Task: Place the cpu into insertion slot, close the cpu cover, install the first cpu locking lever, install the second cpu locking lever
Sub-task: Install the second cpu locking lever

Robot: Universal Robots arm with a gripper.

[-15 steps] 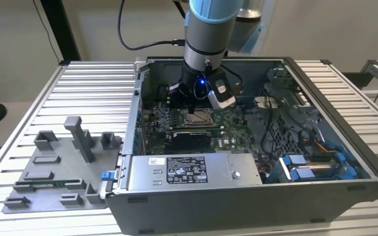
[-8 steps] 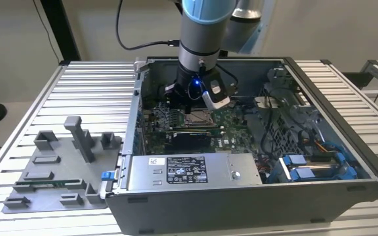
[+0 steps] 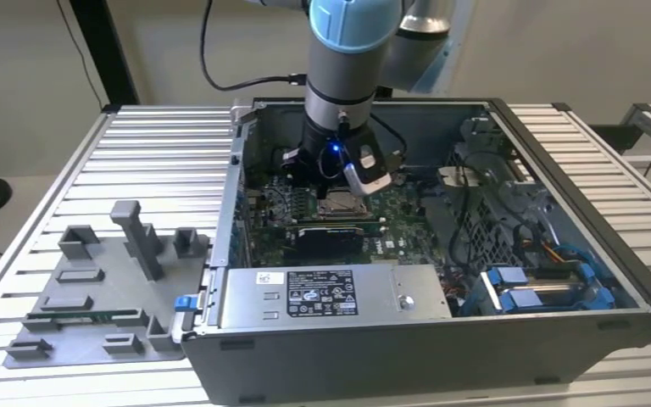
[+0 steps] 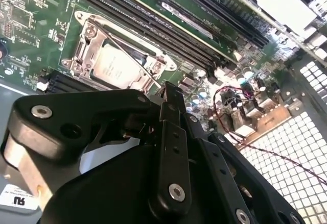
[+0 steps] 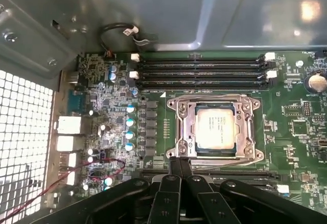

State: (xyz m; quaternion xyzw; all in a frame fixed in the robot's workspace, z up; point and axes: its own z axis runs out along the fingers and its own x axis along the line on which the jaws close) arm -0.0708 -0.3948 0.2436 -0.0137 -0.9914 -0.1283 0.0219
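One chip sits in its socket under the closed cover, and the fingers, pressed together and empty, rest at a locking lever that could spring free if they slip.

The arm is a grey tube with a light blue joint cap at the top, and a black cable runs to it. Near its wrist a small blue light shines. The gripper is matt black, made of flat linked bars with round silver screws, and its two narrow fingers are black also.
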